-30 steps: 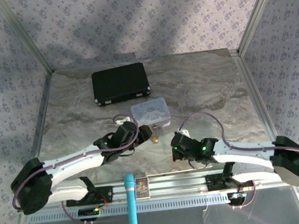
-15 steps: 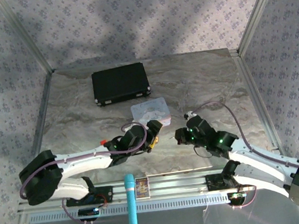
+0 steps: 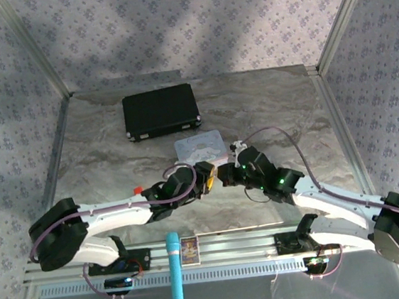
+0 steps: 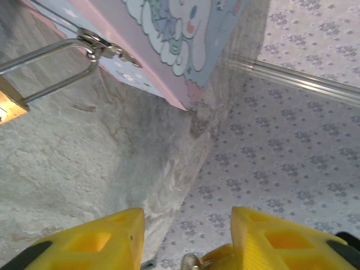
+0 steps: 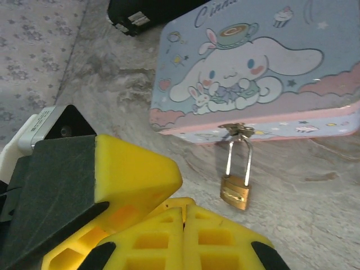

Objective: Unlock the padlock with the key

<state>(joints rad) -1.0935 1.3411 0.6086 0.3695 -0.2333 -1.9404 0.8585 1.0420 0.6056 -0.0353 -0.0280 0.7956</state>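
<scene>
1. We judge the step in hand to be passing the key from one gripper to the other. Neither gripper holds the lock yet.
2. The left gripper (image 4: pixel 187 225) has its yellow fingers spread wide. We would close them on the key, so that it is held before the right gripper lets go.
3. The right gripper (image 5: pixel 183 216) has its fingers pressed together, and we cannot see whether a key sits between them. A small silvery loop (image 4: pixel 190 262) shows low between the left fingers. It may be part of the key, but we cannot tell.
4. The two grippers crowd each other just in front of the lock, so we would move one at a time, slowly.
5. We would bring the key in along the lock's length, toward the end facing away from the tin (image 5: pixel 247 67).
6. The padlock is small and brass-gold, with a thin silver hoop (image 4: pixel 45 55). It lies on the grey table (image 5: pixel 315 225), with the hoop threaded through the clasp on the tin's front edge, and it looks shut.
</scene>
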